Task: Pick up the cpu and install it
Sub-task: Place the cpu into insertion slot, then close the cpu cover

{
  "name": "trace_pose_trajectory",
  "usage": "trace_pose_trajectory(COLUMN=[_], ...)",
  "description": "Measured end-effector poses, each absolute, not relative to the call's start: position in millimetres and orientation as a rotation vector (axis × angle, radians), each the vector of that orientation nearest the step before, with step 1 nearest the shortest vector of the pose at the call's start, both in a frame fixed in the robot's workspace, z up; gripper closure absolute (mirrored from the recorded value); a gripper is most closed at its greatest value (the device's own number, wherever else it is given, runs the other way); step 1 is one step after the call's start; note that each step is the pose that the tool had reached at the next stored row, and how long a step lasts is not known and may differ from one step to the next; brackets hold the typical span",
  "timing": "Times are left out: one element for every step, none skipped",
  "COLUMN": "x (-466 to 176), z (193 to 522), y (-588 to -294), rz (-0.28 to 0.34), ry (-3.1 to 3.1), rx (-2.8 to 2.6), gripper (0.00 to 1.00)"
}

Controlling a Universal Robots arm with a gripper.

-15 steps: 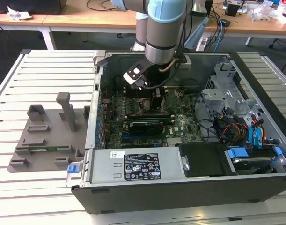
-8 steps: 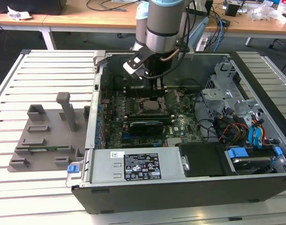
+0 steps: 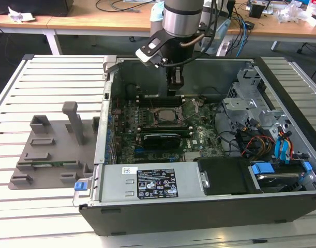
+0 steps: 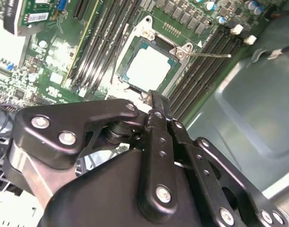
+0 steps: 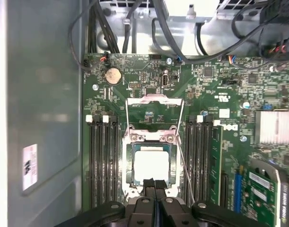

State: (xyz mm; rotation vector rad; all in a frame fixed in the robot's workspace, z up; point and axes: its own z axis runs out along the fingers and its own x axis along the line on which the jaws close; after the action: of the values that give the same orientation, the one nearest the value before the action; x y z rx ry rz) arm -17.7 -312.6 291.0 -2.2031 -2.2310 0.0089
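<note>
Hovering over the socket (image 5: 129,142), the gripper (image 5: 154,182) is pinching its fingers (image 5: 149,185) together, empty; the cpu (image 5: 151,163) is sitting inside unclamped, so any bump could knock it crooked.

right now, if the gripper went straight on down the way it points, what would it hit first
Probably the cpu seated in the socket frame, at its edge. The gripper points down right there, but depth is unclear, so the frame could come first.
</note>
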Motion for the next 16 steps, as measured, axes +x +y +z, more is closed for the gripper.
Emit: trace_pose_trajectory(x=[-17.7, -17.7, -17.7, -17.7, -17.7, -17.7, -17.7, -17.7, -17.7, -17.6, -17.3, -11.3, -7.9, -3.0, 0.2, 2.3], z=[292.8, 294.2, 294.2, 294.2, 294.2, 294.3, 294.3, 294.3, 294.3, 294.3, 294.3, 294.3, 294.3, 294.3, 294.2, 294.3], y=[-312.6, -312.6, -312.6, -312.6, -312.6, -312.6, -312.6, -312.6, -312.6, -312.6, -312.6, -312.6, -312.6, -312.5, -312.5, -312.5], rz=[0.009, 0.008, 0.007, 0.007, 0.007, 0.007, 0.007, 0.007, 0.007, 0.007, 0.007, 0.007, 0.007, 0.007, 0.007, 0.007], ry=[-2.231, -2.231, -2.231, -2.231, -2.231, -2.231, -2.231, -2.231, -2.231, -2.231, -2.231, -2.231, -2.231, -2.231, -2.231, -2.231], rx=[-2.203, -2.203, -2.203, -2.203, -2.203, -2.203, -2.203, -2.203, -2.203, -2.203, -2.203, -2.203, -2.203, -2.203, -2.203, -2.203], gripper=[0.89, 0.89, 0.89, 0.89, 0.89, 0.89, 0.89, 0.89, 0.89, 0.89, 0.89, 0.89, 0.89, 0.89, 0.89, 0.89])
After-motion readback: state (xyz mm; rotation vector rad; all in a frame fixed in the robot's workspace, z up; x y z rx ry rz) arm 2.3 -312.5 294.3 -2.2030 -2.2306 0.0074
